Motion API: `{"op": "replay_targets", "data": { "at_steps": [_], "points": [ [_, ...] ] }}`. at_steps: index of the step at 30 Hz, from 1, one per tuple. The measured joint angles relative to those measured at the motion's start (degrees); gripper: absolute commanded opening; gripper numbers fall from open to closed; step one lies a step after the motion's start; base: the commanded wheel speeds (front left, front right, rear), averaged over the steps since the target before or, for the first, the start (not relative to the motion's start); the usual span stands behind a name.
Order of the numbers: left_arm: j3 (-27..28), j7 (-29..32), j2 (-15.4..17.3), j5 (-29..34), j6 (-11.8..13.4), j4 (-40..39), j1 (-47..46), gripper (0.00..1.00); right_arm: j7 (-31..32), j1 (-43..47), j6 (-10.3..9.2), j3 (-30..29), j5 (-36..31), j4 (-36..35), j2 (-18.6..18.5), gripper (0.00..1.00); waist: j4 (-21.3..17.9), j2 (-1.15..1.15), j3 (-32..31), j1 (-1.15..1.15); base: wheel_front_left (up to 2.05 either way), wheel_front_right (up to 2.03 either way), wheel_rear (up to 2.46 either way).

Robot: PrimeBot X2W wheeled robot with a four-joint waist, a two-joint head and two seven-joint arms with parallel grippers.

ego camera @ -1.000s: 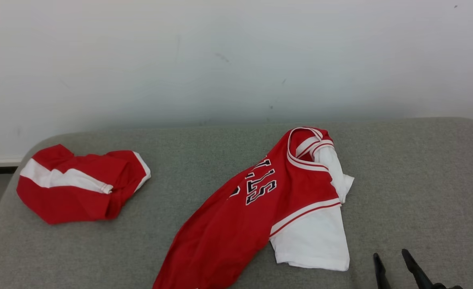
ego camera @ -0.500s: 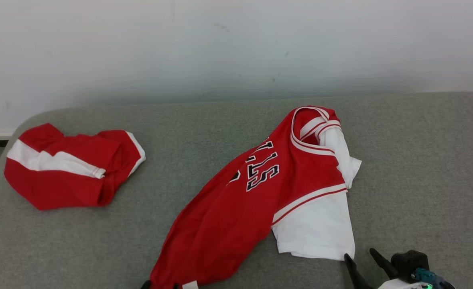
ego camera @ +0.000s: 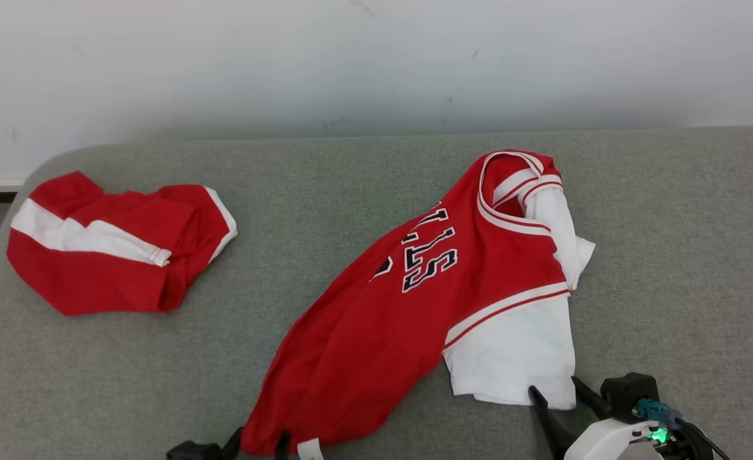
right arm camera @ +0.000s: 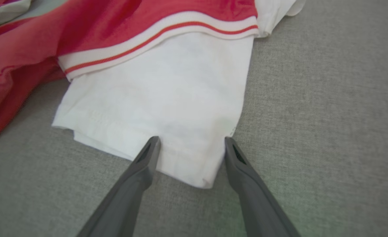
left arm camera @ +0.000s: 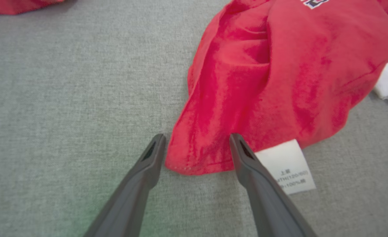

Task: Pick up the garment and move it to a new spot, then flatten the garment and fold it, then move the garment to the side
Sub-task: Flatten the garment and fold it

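Red, limp jersey garment (ego camera: 363, 319) seemed best pinched at hem (left arm camera: 197, 163) and white sleeve (right arm camera: 167, 98), straddled by left gripper (left arm camera: 196, 138) and right gripper (right arm camera: 191, 140), both gaping.

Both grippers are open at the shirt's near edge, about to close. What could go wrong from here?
1. The left gripper straddles just the red hem corner of the garment, with the white tag beside one finger; it may pinch little cloth and slip.
2. The right gripper straddles the corner of the white sleeve, where layered edges show; it may catch one layer only.
3. The garment lies bunched; lifting may leave it twisted.
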Motion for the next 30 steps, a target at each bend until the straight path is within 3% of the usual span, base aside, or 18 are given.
{"op": "replay_targets", "data": {
  "at_steps": [11,14,16,17,19,27,30],
  "points": [
    [-2.05,0.3,0.05,-1.18,-1.29,1.01,-1.49,1.0,1.02,-2.5,-0.19,2.81,2.37,1.26,0.05,1.0,-0.03,0.0,1.53,-0.01,0.0,0.0,0.0],
    [-2.59,0.26,0.15,-1.37,-1.62,1.43,-2.36,0.41,1.19,-3.71,-0.27,4.04,3.25,2.1,0.11,1.0,-0.18,0.0,1.94,0.0,0.0,0.0,0.0],
    [-3.04,0.25,0.14,-1.66,-1.85,1.75,-2.76,0.12,1.64,-4.4,-0.34,4.86,4.19,2.85,0.15,1.0,-0.26,0.0,2.04,0.0,0.0,0.0,0.0],
    [-3.24,0.23,0.13,-1.69,-2.05,1.98,-2.95,0.0,1.79,-4.72,-0.35,5.36,4.67,3.14,0.12,0.47,-0.28,0.0,2.07,0.0,0.0,0.0,0.0],
    [-3.81,0.32,0.04,-2.02,-2.37,2.44,-3.2,0.0,2.09,-5.36,-0.47,6.21,5.84,3.76,0.09,0.0,-0.28,0.0,2.09,-0.01,0.0,0.0,0.0],
    [-4.22,2.42,-0.38,-8.33,-3.56,1.16,-2.83,0.0,0.32,-4.72,-0.16,6.82,13.58,1.72,0.89,0.0,-0.13,0.0,1.01,0.0,0.0,0.0,0.0],
    [-3.19,4.77,-0.77,-14.23,-3.96,-3.48,-1.77,0.0,-0.63,-4.29,-0.14,4.1,19.44,-4.79,-0.09,0.0,-0.2,0.0,0.1,0.0,0.0,0.0,0.0]
  ]
}}
